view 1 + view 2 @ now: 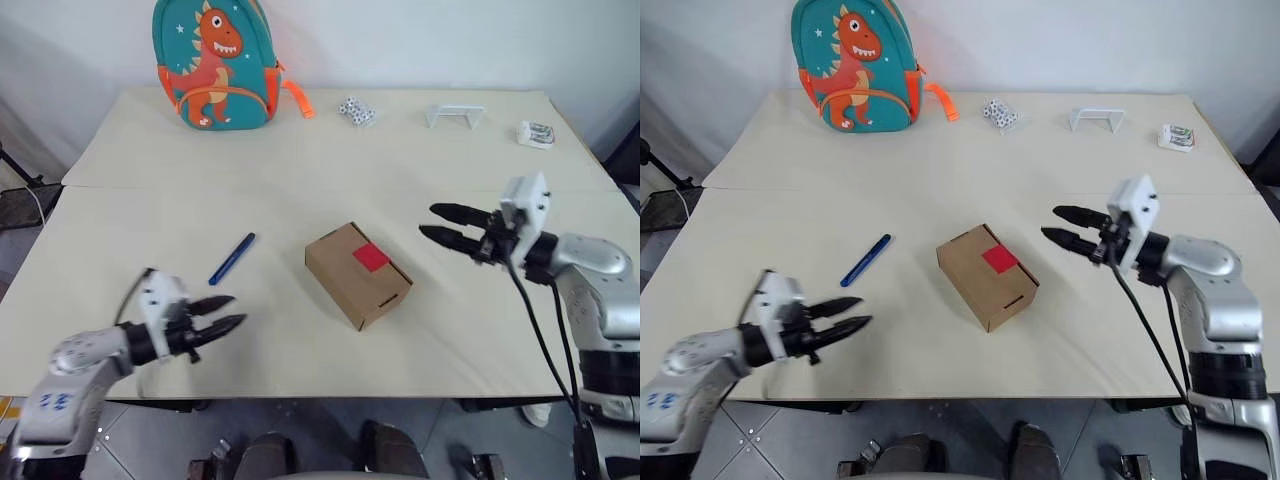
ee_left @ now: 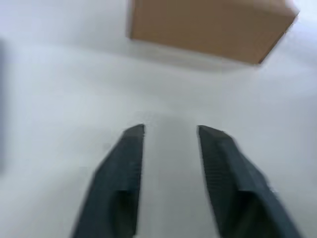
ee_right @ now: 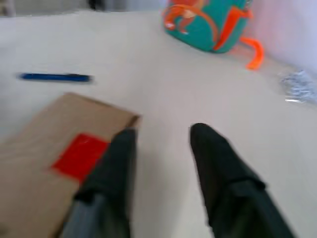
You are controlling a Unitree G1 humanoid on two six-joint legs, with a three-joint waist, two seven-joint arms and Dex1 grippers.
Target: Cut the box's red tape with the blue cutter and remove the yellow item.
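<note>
The brown box point(image 1: 357, 275) lies in the middle of the table, with the red tape point(image 1: 370, 257) on its top face. To its left lies the blue cutter point(image 1: 232, 258), slanted on the tabletop. My left gripper point(image 1: 229, 312) hovers near the table's front edge, below the cutter and left of the box, fingers apart and empty. My right gripper point(image 1: 434, 222) is raised to the right of the box, pointing at it, open and empty. In the right wrist view the box point(image 3: 54, 158), the tape point(image 3: 79, 153) and the cutter point(image 3: 54, 77) show beyond the fingers. The yellow item is out of view.
A teal dinosaur backpack point(image 1: 213, 65) with orange straps stands at the table's back left. Along the back edge lie a small black-and-white cluster point(image 1: 356, 111), a white wire stand point(image 1: 454, 115) and a small packet point(image 1: 536, 133). A seam crosses the table point(image 1: 300, 187).
</note>
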